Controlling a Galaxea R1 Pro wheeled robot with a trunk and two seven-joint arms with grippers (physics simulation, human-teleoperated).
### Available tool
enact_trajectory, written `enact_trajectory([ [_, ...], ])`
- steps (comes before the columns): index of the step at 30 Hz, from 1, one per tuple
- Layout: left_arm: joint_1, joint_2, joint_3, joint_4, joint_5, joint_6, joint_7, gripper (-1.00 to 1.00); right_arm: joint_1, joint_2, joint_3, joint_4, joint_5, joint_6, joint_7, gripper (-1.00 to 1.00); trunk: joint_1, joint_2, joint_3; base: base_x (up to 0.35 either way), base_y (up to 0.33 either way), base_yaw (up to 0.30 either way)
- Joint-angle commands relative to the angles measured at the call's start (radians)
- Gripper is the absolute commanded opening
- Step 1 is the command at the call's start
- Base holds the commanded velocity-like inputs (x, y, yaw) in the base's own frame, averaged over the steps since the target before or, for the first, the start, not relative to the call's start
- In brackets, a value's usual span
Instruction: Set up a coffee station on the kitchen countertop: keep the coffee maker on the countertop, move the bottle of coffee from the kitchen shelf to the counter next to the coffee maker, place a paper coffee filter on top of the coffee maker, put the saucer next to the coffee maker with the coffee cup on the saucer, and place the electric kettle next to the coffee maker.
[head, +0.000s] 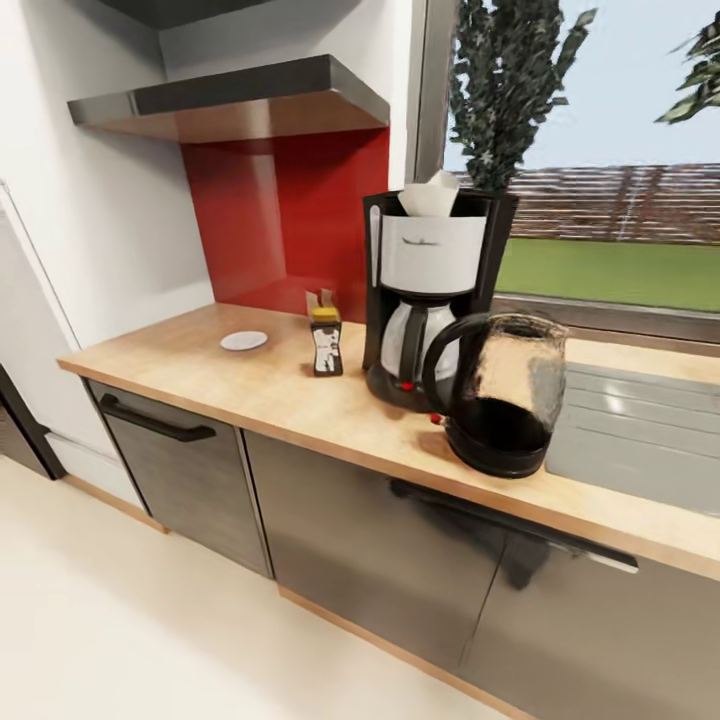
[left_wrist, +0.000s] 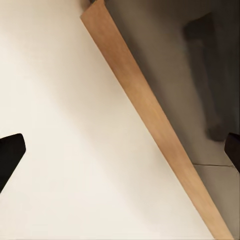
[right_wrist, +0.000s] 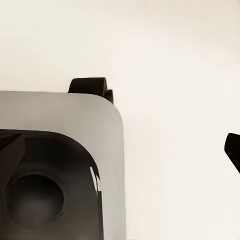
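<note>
Left claw (left_wrist: 120, 152) spread wide over floor, holding nothing, right claw (right_wrist: 233, 150) apparently open too, empty

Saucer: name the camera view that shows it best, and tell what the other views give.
The head view: the saucer lies bare on the kitchen countertop, left of the bottle of coffee. The wrist views look at floor and cabinet base instead.

Behind the counter there's a big window (head: 610, 150) looking out on grass, a brick wall and a dark spiky tree (head: 505, 85), a grey ribbed sink drainboard (head: 640, 440) sits off to one side, and a little tan box (head: 320, 300) stands over by the red panel.
</note>
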Motion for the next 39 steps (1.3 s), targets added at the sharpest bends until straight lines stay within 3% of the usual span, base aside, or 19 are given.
enact_trajectory([
  [1, -0.001, 0.000, 0.005, 0.001, -0.007, -0.006, -0.002, 1.00, 0.000, 0.000, 0.002, 0.001, -0.007, -0.003, 0.004, 1.00, 0.000, 0.000, -0.001, 0.259, 0.217, 0.144],
  [18, -0.001, 0.000, 0.005, 0.001, -0.008, -0.005, -0.002, 1.00, 0.000, -0.001, 0.002, 0.001, -0.007, -0.003, 0.004, 1.00, 0.000, 0.000, -0.001, 0.117, 0.107, 0.227],
  [25, -0.001, 0.000, 0.005, 0.001, -0.008, -0.004, -0.002, 1.00, 0.000, -0.024, 0.003, 0.001, -0.007, -0.002, 0.005, 1.00, 0.000, 0.000, -0.001, 0.091, 0.249, 0.027],
  [39, -0.001, 0.000, 0.005, 0.001, -0.008, -0.004, -0.002, 1.00, 0.000, -0.028, 0.003, 0.002, -0.007, -0.002, 0.005, 1.00, 0.000, 0.000, -0.001, 0.170, 0.300, 0.001],
])
